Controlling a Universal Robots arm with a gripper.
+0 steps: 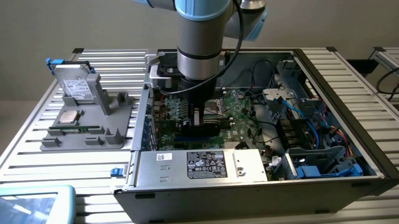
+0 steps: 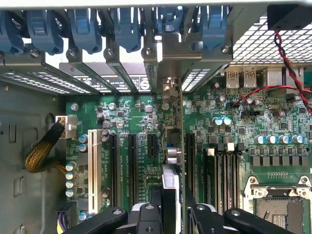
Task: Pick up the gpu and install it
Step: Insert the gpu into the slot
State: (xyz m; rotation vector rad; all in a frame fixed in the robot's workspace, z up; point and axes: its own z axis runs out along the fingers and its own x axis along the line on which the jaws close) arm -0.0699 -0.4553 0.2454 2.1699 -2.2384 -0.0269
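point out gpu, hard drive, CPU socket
gpu [image 2: 170, 195], wrist view, its thin edge seen end-on.
hard drive [image 1: 76, 87], exterior view, its white label.
CPU socket [image 2: 285, 213], wrist view, its middle.

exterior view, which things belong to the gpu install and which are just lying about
Job: gpu, gripped by the gripper; motherboard; computer case.
Lying about: hard drive, processor chip, memory stick, grey holder.

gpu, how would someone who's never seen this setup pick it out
Start at the open computer case on the slatted table, where the arm reaches down over the green motherboard. The gpu is the thin black card held on edge in the gripper, the one card standing above the long black slots.
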